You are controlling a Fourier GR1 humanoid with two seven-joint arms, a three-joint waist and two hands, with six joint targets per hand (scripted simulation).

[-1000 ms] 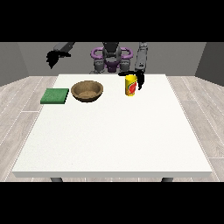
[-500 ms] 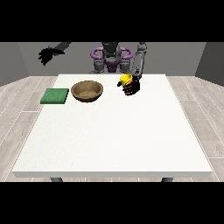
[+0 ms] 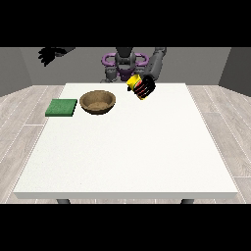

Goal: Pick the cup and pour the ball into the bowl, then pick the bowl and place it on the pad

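The yellow cup [image 3: 133, 82] with red bands hangs tilted above the table, its mouth turned toward the view's left. The hand at the view's right [image 3: 145, 88] is curled around it. The brown wooden bowl [image 3: 98, 102] stands on the table to the left of the cup, and the cup is right of the bowl's rim, not over it. No ball is visible. The green pad [image 3: 62, 108] lies flat near the table's left edge, beside the bowl. The hand at the view's left [image 3: 49, 54] is raised high, off the table's left side, fingers spread.
The white table [image 3: 127, 152] stretches wide toward the camera. The robot's torso [image 3: 125, 63] stands behind the far edge. Grey wood floor surrounds the table.
The cup has been lifted off the table, tipped over and carried left toward the bowl. The hand at the view's left has risen and swung further out to the left.
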